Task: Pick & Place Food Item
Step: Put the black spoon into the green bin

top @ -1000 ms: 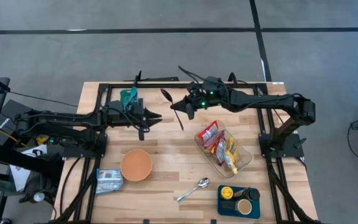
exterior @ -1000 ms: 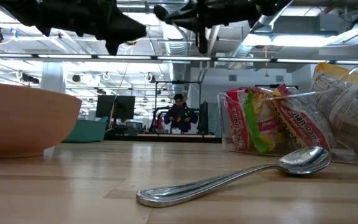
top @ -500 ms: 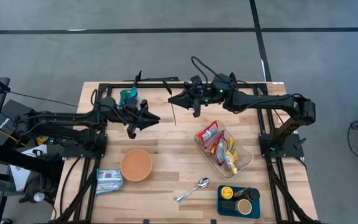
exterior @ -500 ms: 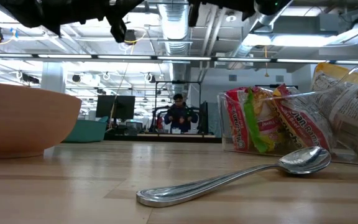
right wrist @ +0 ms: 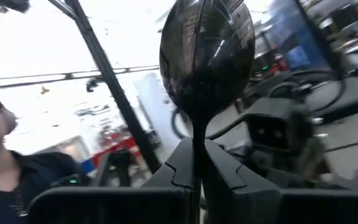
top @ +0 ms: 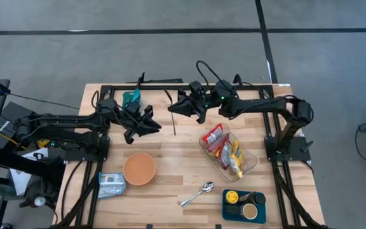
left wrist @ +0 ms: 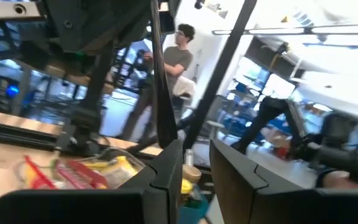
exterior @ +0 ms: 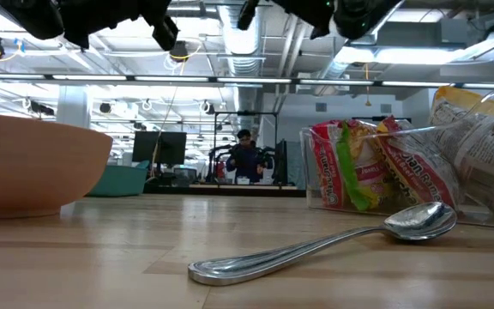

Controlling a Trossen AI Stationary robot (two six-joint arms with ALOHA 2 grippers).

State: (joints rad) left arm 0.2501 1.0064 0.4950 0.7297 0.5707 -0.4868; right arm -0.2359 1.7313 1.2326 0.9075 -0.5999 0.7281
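From above, both arms reach toward the middle of the wooden bench [top: 170, 159] near its far edge. The right end effector [top: 178, 108] holds a dark spoon [top: 170, 113], which sticks out beyond its fingers; the left end effector [top: 151, 125] sits just beside it, apart from the spoon. Nearer the front lie an orange bowl [top: 139, 168], a clear tub [top: 246, 166] filled with food packets [top: 218, 138], a silver spoon [top: 198, 194], a small packet [top: 112, 184] at the left and a blue tray [top: 231, 210] with round tins at the front right.

At bench height, the silver spoon [exterior: 316, 245] lies close in front, the bowl [exterior: 33, 167] on the left, the tub's packets [exterior: 376, 167] on the right. Both arms hang dark overhead. A person [exterior: 245, 157] stands far off in the room.

Past the left wrist, the two fingers [left wrist: 166, 177] stand a little apart with nothing between them; the dark spoon's handle [left wrist: 160, 81] runs just beyond them, and the packets [left wrist: 73, 171] lie on the bench further off. A person [left wrist: 169, 62] stands behind.

Past the right wrist, the fingers [right wrist: 182, 165] are pressed onto the dark spoon's stem, its bowl end [right wrist: 207, 53] standing out above them. A person [right wrist: 5, 162] shows at the edge.
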